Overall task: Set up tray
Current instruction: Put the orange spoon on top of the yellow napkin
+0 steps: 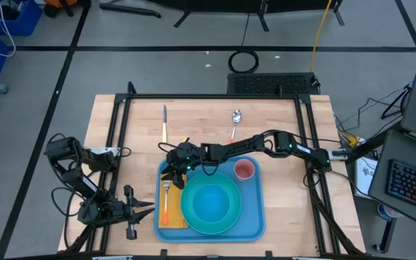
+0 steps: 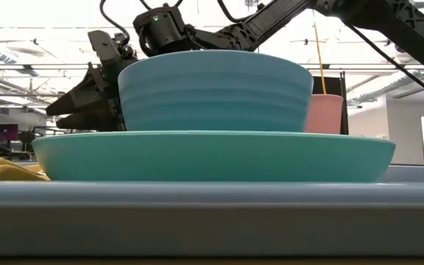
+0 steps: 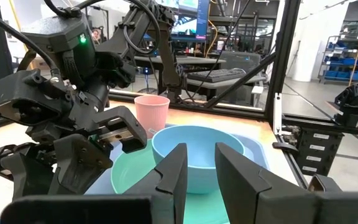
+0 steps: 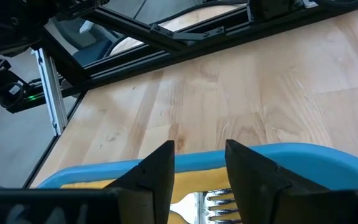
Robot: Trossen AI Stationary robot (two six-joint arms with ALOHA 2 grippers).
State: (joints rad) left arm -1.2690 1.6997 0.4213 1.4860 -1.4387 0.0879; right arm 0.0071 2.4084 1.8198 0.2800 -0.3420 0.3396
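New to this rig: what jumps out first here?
The blue tray at the table's near edge, loaded with a bowl on a plate, a pink cup, and a fork on a yellow napkin. The right gripper reaches across, open above the fork's tines; the left gripper waits beside the tray.

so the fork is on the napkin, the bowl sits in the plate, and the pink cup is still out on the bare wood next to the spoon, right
Not quite. The pink cup already stands on the tray, beside the plate, as the high view shows. The rest holds: the fork lies on the napkin, the bowl sits in the plate, and the spoon lies on the wood.
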